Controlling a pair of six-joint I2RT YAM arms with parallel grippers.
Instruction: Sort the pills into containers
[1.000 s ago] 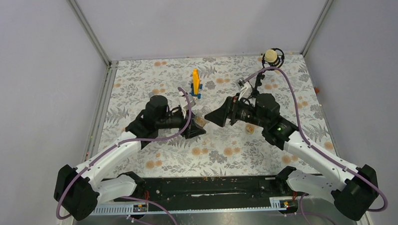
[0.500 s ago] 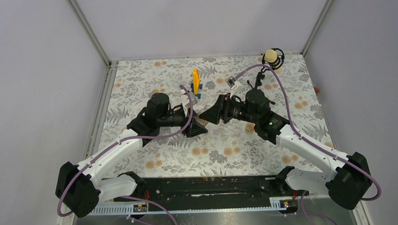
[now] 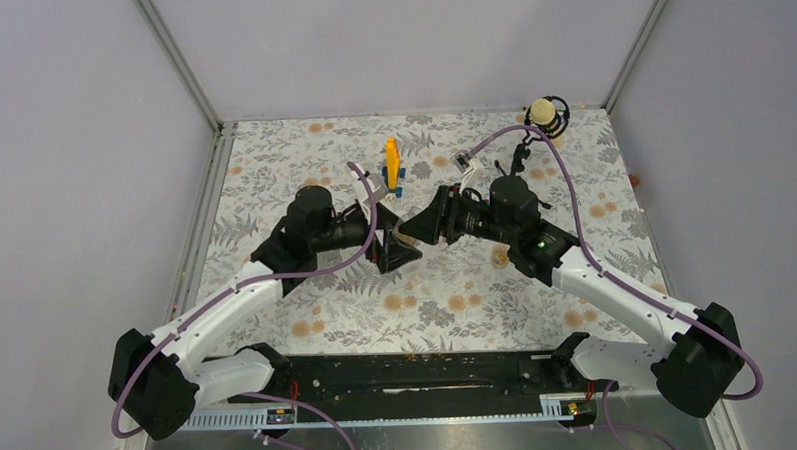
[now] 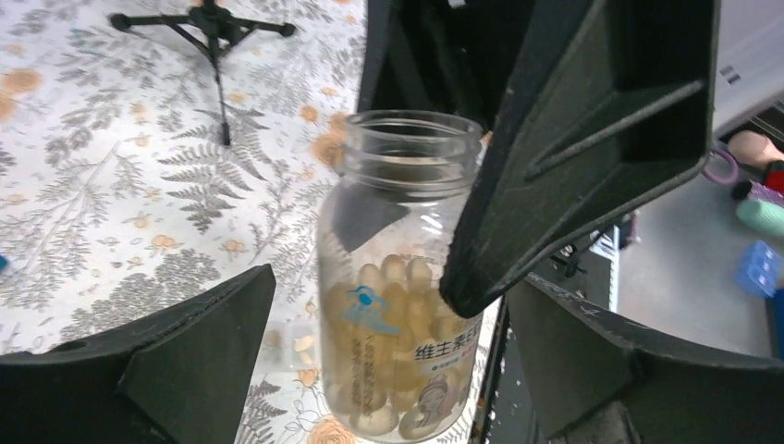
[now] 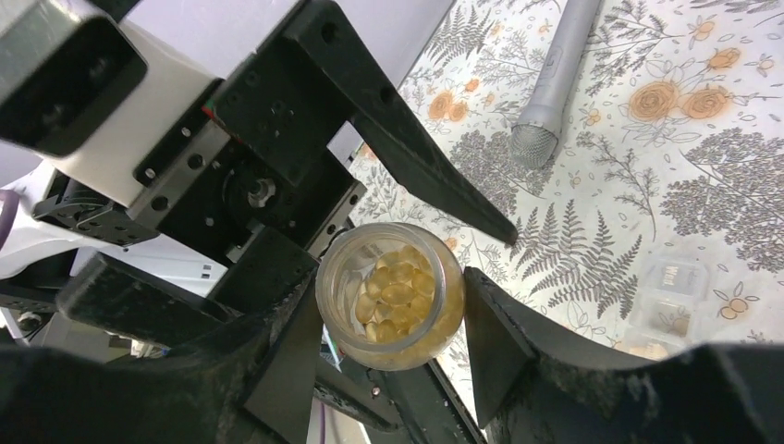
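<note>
Jar (image 4: 399, 277), clear and cylindrical, glossy amber oval pills (image 5: 393, 294)

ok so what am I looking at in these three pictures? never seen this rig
Two white robot arms, left and right, are bolted at the near edge of a floral-patterned table; each ends in a black two-finger claw. The wide picture comes from a fixed camera above and behind them; the other two come from cameras on the wrists, looking past each arm's own fingers. The right claw grips an open see-through jar of yellow softgel pills from both sides. The left claw is open, its fingers either side of that jar. Also on the table: a grey microphone, a black tripod stand, an upright orange piece on a blue base.
</note>
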